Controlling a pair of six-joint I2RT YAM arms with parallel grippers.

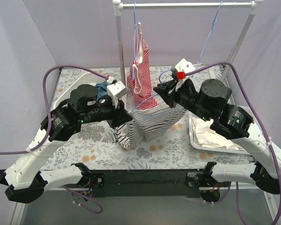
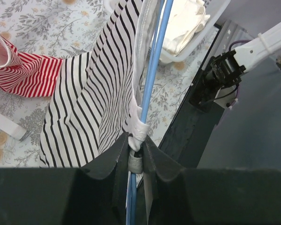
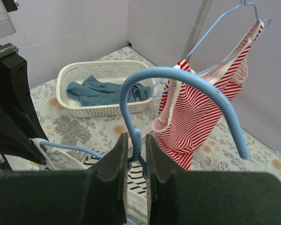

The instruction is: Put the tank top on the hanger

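Note:
The black-and-white striped tank top (image 1: 150, 123) hangs in mid-air between my two grippers, its hem hanging over the table. The pale-blue hanger (image 1: 150, 97) runs through it. My left gripper (image 1: 125, 115) is shut on the top's white shoulder strap (image 2: 139, 126), with the blue hanger wire (image 2: 154, 70) pinched alongside it. The striped cloth (image 2: 84, 108) drapes away to the left. My right gripper (image 1: 162, 89) is shut on the hanger's neck (image 3: 137, 140) just below its hook (image 3: 187, 79). The tank top (image 3: 141, 173) shows under these jaws.
A red-and-white striped top (image 1: 140, 70) hangs on its own hanger from the rail (image 1: 187, 4) right behind. Another blue hanger (image 1: 210, 33) hangs at the right. A white basket (image 3: 70, 70) with a blue garment (image 3: 98, 91) sits back left. A tray (image 1: 193, 140) of white cloth stands right.

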